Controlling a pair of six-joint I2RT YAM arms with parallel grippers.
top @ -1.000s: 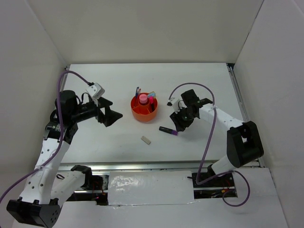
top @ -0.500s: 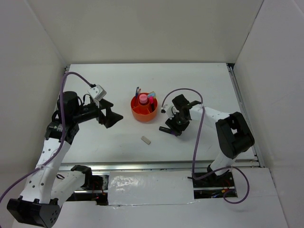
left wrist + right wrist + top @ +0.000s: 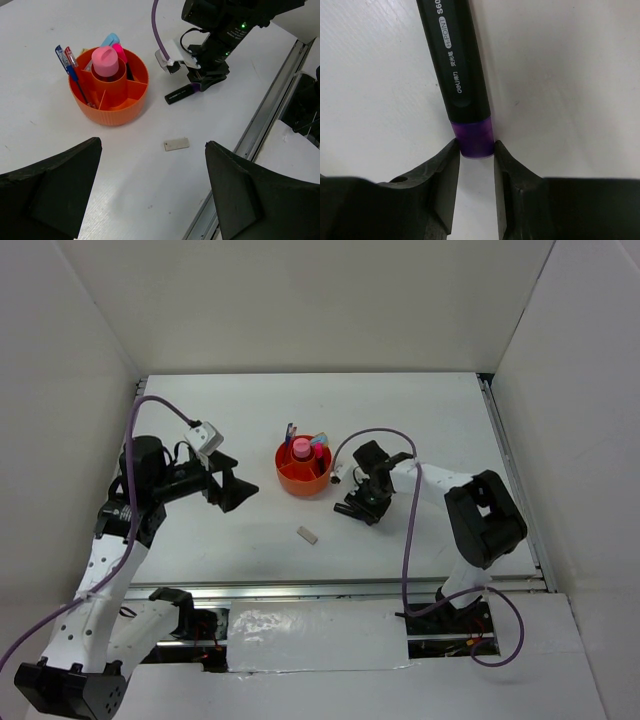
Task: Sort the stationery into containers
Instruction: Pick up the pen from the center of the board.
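There is 1 round orange organizer [image 3: 112,112], left of centre in the left wrist view. Standing in it are 1 pink cylinder [image 3: 105,60], 2 thin pens, 1 blue [image 3: 67,67] and 1 red-capped [image 3: 70,56], 1 light blue marker [image 3: 111,39] and 1 pink marker [image 3: 120,51]. On the table lie 1 purple-black marker [image 3: 181,93] and 1 small eraser block [image 3: 176,144]. There are 2 robot arms, 1 at left [image 3: 110,540] and 1 at right [image 3: 470,510] of the top view.
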